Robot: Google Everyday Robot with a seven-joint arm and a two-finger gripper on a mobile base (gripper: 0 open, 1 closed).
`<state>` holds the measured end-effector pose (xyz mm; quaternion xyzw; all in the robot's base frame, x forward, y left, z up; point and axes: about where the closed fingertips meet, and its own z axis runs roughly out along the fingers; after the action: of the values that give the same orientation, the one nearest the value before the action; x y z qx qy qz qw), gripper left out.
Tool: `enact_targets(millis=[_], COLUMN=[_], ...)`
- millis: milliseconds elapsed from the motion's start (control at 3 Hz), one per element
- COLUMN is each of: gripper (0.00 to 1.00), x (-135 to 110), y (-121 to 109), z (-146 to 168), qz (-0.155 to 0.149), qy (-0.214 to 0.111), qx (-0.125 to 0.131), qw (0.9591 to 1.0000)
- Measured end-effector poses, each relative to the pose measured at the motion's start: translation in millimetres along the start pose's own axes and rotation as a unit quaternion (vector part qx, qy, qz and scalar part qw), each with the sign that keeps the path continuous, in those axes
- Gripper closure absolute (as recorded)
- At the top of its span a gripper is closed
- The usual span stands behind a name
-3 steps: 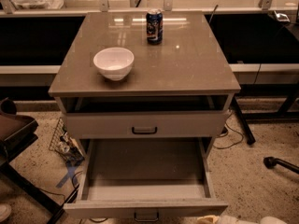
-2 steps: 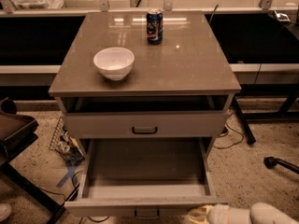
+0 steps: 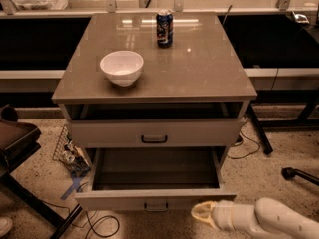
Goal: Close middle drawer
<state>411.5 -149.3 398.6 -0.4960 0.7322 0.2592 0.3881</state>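
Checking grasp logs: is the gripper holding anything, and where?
Nothing appears held: the gripper hovers by the front of the open middle drawer, right of its handle.

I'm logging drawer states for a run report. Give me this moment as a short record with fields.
middle drawer: pulled far out, inside looks empty
upper drawer: pulled out slightly, dark gap above its front
claw: low at the right, just in front of the middle drawer's front near its right end; contact cannot be told
cabinet top: white bowl at front left, drink can toward the back
task status: middle drawer not yet closed
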Motion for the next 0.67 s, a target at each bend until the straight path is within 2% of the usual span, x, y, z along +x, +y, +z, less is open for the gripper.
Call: enact_targets(millis=[333,667], gripper=[1.00,1.00], x=[-33.6,-35.6], y=[-32.7,-34.0], z=[23.5,24.9], qz=[-0.027,-0.028], qy=[-0.002,-0.002], qx=[0.000,0.000], qw=[0.9996,0.9996])
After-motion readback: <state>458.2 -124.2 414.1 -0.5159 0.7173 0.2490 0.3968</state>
